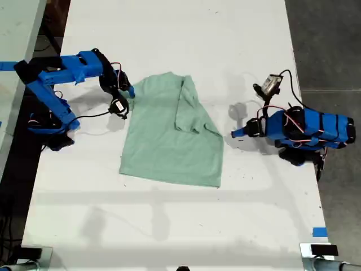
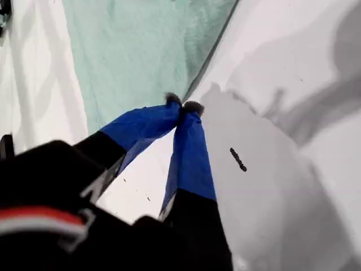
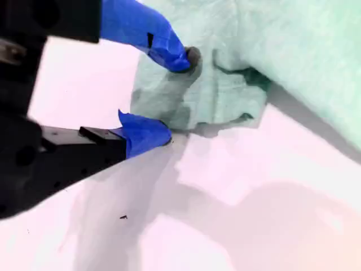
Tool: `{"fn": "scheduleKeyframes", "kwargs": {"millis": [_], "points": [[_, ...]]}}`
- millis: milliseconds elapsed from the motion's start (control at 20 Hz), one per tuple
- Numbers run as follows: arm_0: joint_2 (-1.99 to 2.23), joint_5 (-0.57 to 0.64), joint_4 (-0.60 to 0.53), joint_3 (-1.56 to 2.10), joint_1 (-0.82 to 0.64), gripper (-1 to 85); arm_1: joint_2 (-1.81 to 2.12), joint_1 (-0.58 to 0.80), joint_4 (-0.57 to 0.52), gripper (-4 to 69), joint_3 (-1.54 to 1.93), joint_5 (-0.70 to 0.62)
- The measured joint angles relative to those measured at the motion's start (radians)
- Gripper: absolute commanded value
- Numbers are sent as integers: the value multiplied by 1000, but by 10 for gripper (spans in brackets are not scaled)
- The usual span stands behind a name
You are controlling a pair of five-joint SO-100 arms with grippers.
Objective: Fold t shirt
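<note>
The pale mint-green t shirt (image 1: 169,144) lies flat mid-table, its right side in the exterior view folded inward with a sleeve on top. My first gripper (image 1: 233,134) is on the exterior view's right, just off the shirt's edge. In the first wrist view my first gripper (image 2: 181,105) is shut with nothing in it, tips together over bare table beside the t shirt (image 2: 141,51). My second gripper (image 1: 131,92) is at the shirt's upper corner on the exterior view's left. In its wrist view my second gripper (image 3: 177,96) is open astride a bunched corner of the t shirt (image 3: 220,93), one fingertip (image 3: 189,56) on the cloth.
The white table (image 1: 169,226) carries everything, and dark floor lies past its edge on the exterior view's right. A small module with cables (image 1: 272,84) sits above the first arm. Blue tape (image 1: 319,231) marks the table near the exterior view's lower right.
</note>
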Motion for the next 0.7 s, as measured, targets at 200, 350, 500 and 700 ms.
{"fn": "scheduleKeyframes", "kwargs": {"millis": [200, 350, 500, 700], "points": [[-60, 12, -12, -34, -48, 97, 0, 0, 0, 15, 0, 0], [-163, 14, 6, -123, -52, -2, 0, 0, 0, 15, 0, 0], [-183, -8, 69, -166, -52, -2, 0, 0, 0, 15, 0, 0], [-107, -77, 256, -371, 58, -2, 0, 0, 0, 15, 0, 0]]}}
